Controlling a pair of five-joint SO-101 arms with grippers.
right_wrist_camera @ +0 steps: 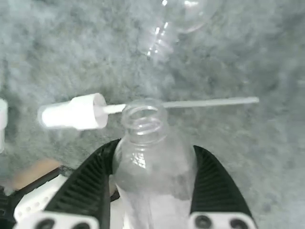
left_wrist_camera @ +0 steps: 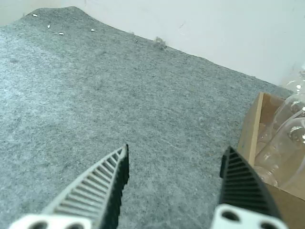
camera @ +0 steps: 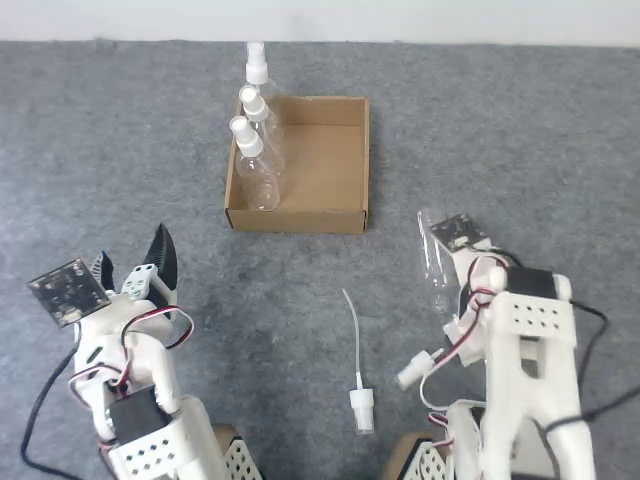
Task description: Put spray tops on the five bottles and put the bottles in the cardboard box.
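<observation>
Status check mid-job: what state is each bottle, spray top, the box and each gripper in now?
Clear plastic bottle: uncapped, gripped.
Right gripper: shut on that bottle.
Left gripper: open, empty.
Three clear bottles: capped, boxed.
Brown cardboard box: open, holding those three.
White spray top with long tube: loose on grey felt.
Second loose clear bottle: on the felt; cap unclear.

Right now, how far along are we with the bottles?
Done: three capped bottles stand along the left wall of the cardboard box. In hand: the right gripper holds an open bottle, and a loose spray top lies on the mat. Left: cap and box that one, then the other bare bottle.
</observation>
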